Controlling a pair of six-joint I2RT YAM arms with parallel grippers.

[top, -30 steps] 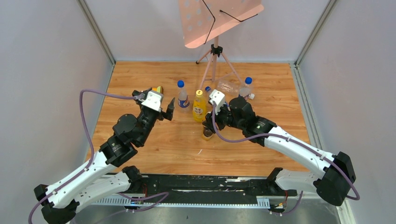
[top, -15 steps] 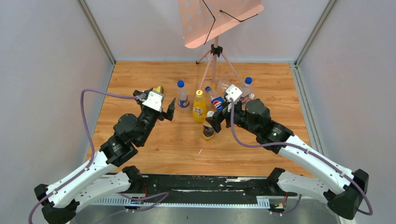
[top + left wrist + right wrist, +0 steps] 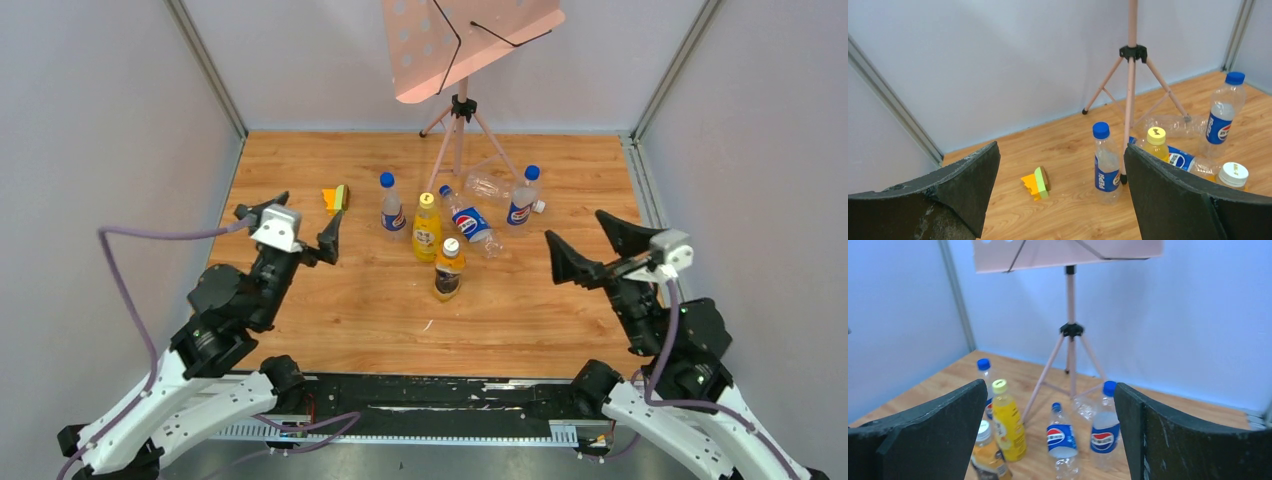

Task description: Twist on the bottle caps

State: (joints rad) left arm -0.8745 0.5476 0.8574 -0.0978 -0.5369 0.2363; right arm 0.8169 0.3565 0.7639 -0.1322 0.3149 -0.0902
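Several bottles stand capped mid-table: a clear one with a blue cap (image 3: 390,210), a yellow one with a yellow cap (image 3: 426,230), an amber one with a white cap (image 3: 447,272), and another clear blue-capped one (image 3: 520,200). A blue-capped bottle (image 3: 468,220) lies on its side between them. My left gripper (image 3: 300,222) hangs open and empty, well left of the group. My right gripper (image 3: 592,247) is open and empty, well to the right. The left wrist view shows the white cap (image 3: 1233,174) and yellow cap (image 3: 1156,136) beyond the left gripper (image 3: 1062,155). The right gripper (image 3: 1050,390) frames the yellow bottle (image 3: 1008,425).
A pink music stand on a tripod (image 3: 458,110) stands at the back, its legs reaching among the bottles. An unlabelled clear bottle (image 3: 488,186) lies behind the group. An orange and green block (image 3: 335,198) lies at the back left. Grey walls close in three sides.
My right gripper has opened, let go of the amber bottle's top and pulled back far to the right. The left arm has shifted slightly to the left.
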